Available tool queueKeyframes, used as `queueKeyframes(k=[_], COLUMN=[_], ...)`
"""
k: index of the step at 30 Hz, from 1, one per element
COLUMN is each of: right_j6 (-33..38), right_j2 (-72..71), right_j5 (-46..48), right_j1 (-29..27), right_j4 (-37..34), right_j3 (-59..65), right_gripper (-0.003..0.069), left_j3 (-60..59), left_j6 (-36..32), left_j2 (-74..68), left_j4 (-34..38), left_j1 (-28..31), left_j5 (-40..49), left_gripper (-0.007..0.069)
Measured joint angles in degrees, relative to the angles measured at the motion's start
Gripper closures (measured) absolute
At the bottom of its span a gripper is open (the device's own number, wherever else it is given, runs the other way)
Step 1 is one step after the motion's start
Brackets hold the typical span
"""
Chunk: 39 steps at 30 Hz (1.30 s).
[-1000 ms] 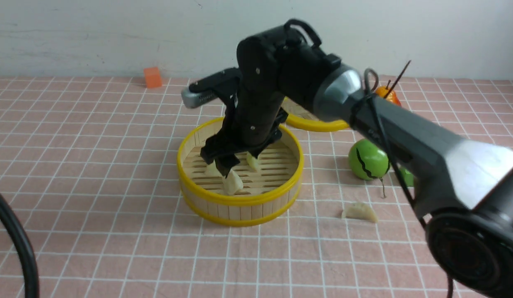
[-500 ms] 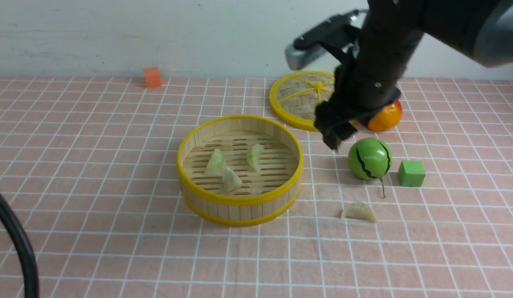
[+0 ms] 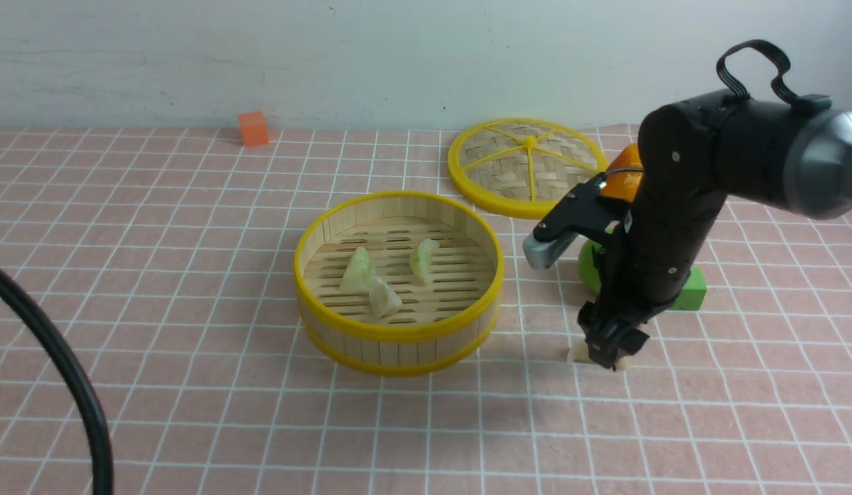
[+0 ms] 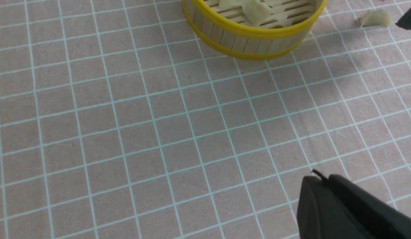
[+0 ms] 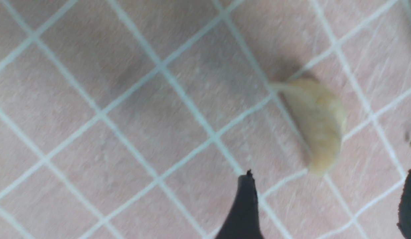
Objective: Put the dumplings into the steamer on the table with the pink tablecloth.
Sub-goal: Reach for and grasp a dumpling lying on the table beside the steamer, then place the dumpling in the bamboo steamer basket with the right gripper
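Lower the wide-spread, empty right claw (image 3: 607,357) astride the pale cream crescent dumpling (image 5: 319,126) (right of centre, nearer the front edge of the pink gridded worktop (image 3: 192,289)); close gently across its width.

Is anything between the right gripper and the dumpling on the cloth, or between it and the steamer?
Nothing visible. The right gripper is open right at the dumpling; only bare tablecloth separates it from the steamer.

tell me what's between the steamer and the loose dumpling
Only bare pink cloth lies between the steamer and the dumpling. The left wrist view shows it best.
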<state>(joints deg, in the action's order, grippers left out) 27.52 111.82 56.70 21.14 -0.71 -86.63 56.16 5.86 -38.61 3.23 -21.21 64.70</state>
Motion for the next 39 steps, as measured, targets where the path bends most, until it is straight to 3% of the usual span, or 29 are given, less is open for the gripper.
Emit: queueKeyframes(k=[9,13,18,20,28,34,39], right_j6=[6.2,6.4,5.6,5.4,2.8,-2.4,-7.2], right_j2=[5.4,7.2,7.2,7.2,5.2,3.0,3.9], right_j5=[-5.4,-5.5,-6.7,-6.7,-4.4,-0.2,-2.8], right_j1=[0.0,0.0,0.0,0.0,1.0,5.9,9.7], right_j4=[0.2,0.1,0.2,0.2,-1.9,-9.0,-10.1], right_j3=[0.0,0.0,0.0,0.0,-2.8,-12.6,-18.0], right_gripper=[0.0097,0.0188,0.0429,0.0467,0.0459,0.0459,0.0459], left_j3=[-0.9,-0.9,-0.9,-0.9,-0.9,-0.9,-0.9], left_j6=[0.0,0.0,0.0,0.0,-0.1,-0.2,-0.2], left_j2=[0.0,0.0,0.0,0.0,0.0,0.0,0.0], left_j4=[1.0,1.6,2.5,2.8,3.0,3.0,3.0], left_j1=[0.0,0.0,0.0,0.0,0.0,0.0,0.0], left_j5=[1.2,1.2,1.2,1.3,1.3,-0.7,-2.0], left_gripper=[0.0606,0.0606,0.0606,0.0605,0.0599,0.0592,0.0587])
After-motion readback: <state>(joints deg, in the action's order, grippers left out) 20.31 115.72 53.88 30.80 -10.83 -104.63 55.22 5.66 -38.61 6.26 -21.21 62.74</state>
